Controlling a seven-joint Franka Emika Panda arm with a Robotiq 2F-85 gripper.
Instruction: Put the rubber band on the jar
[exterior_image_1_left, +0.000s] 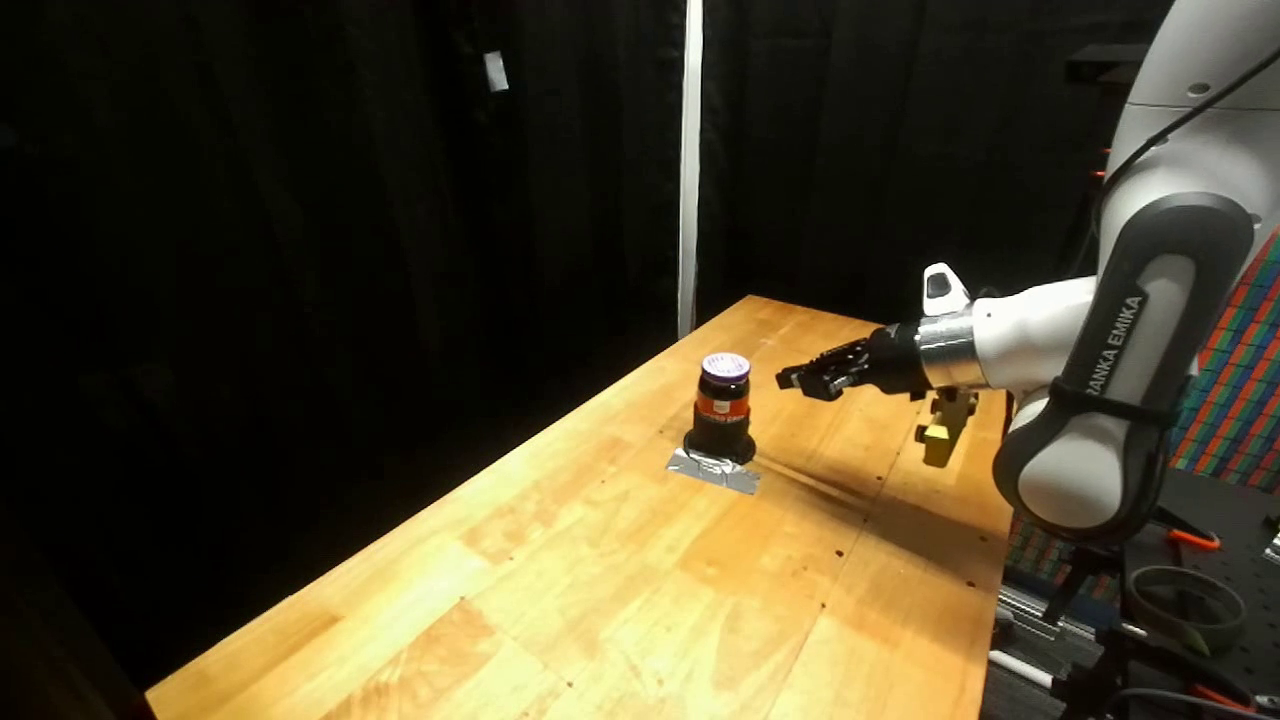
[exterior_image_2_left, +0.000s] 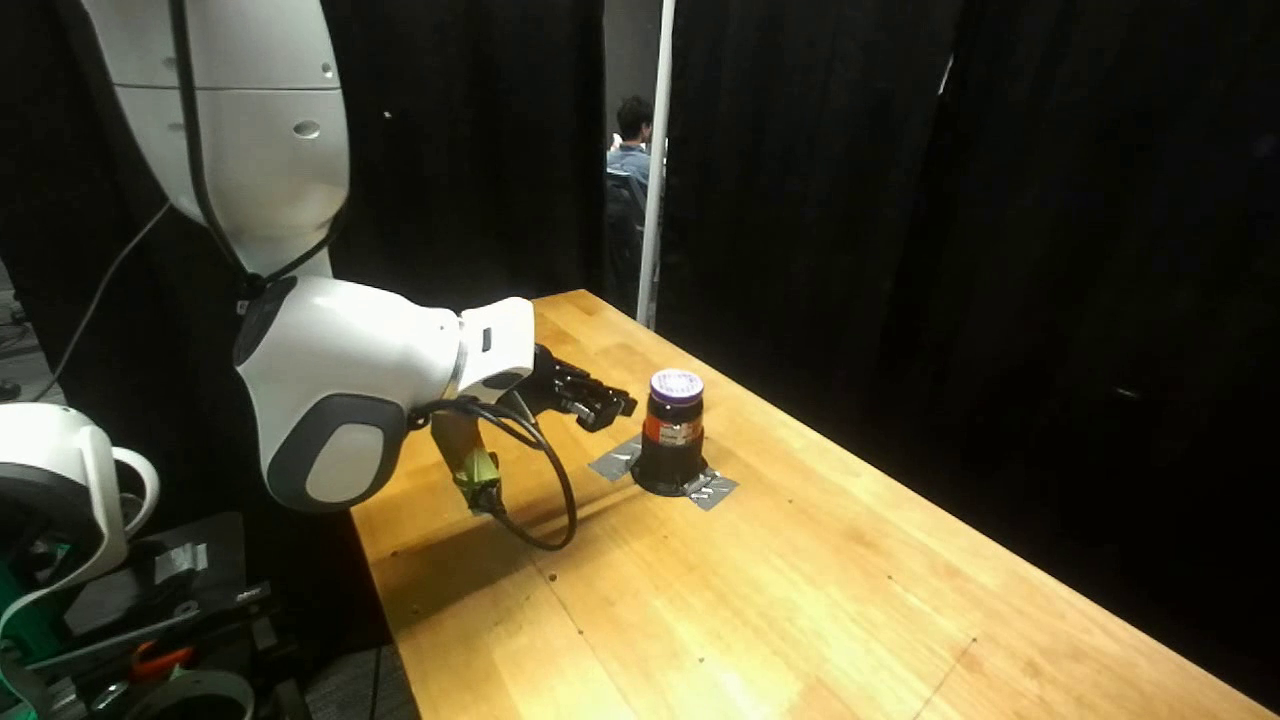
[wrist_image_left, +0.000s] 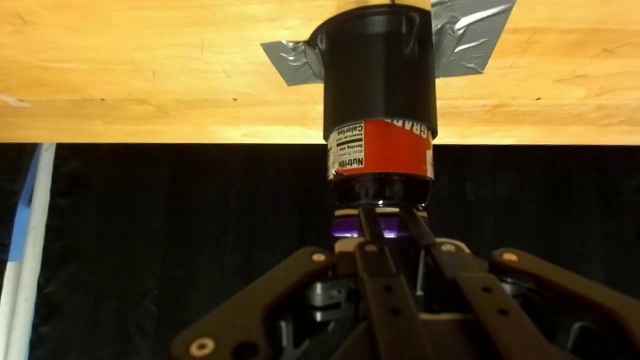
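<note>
The jar (exterior_image_1_left: 722, 406) stands upright in a black cup-like holder (exterior_image_1_left: 718, 438) on the table. It is dark with an orange label and a purple lid; it shows in an exterior view (exterior_image_2_left: 673, 430) and, upside down, in the wrist view (wrist_image_left: 397, 150). A thin tan strip (wrist_image_left: 345, 212) runs just under the lid; I cannot tell whether it is the rubber band or the lid's rim. No other band shows. My gripper (exterior_image_1_left: 805, 383) points forward and slightly down at the upper jar, short of it in both exterior views (exterior_image_2_left: 613, 410). Its fingertips (wrist_image_left: 390, 215) are a narrow gap apart, with nothing visible between them.
Grey tape (exterior_image_2_left: 712, 490) fixes the holder's base to the wooden table (exterior_image_1_left: 700, 590). A yellow-green mount (exterior_image_1_left: 945, 432) hangs under the wrist, and a black cable (exterior_image_2_left: 570, 500) loops from it close above the table. Black curtains (exterior_image_1_left: 300, 250) stand beyond the table's edge.
</note>
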